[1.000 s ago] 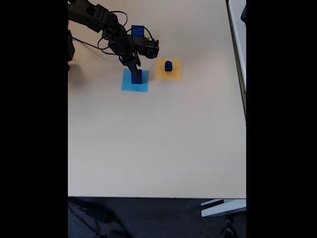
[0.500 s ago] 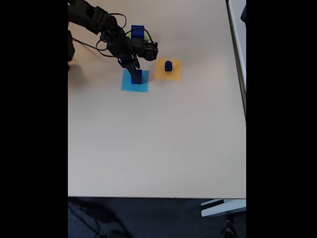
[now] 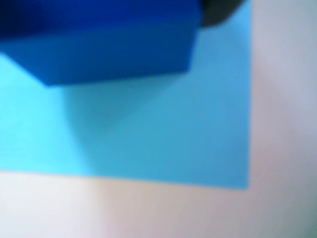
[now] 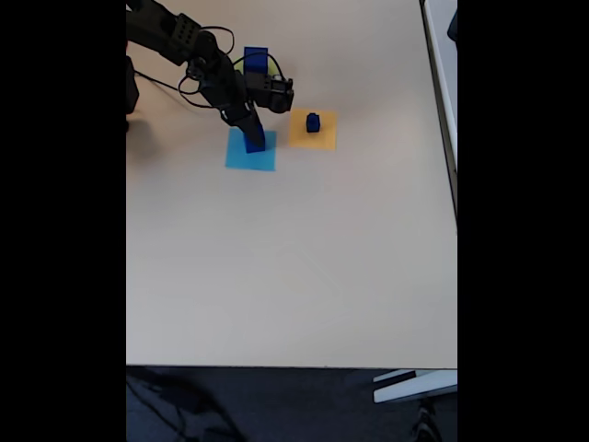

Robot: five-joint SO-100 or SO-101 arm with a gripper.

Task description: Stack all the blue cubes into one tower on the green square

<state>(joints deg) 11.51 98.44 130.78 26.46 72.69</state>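
Note:
In the fixed view my gripper reaches down from the upper left over a flat light-blue square. It is closing on a dark-blue cube there. The wrist view shows this cube blurred and very close across the top, with its shadow on the light-blue square below it. A larger blue cube stands on the green square, mostly in view beside the arm. A small blue cube sits on an orange-yellow square.
The black arm and its cables cross the table's upper left. The beige table stretches wide toward the near edge. A white ledge borders the right side.
The gripper has hardly moved over the light-blue square, and the cube between its fingers is still there. The other cubes have not moved.

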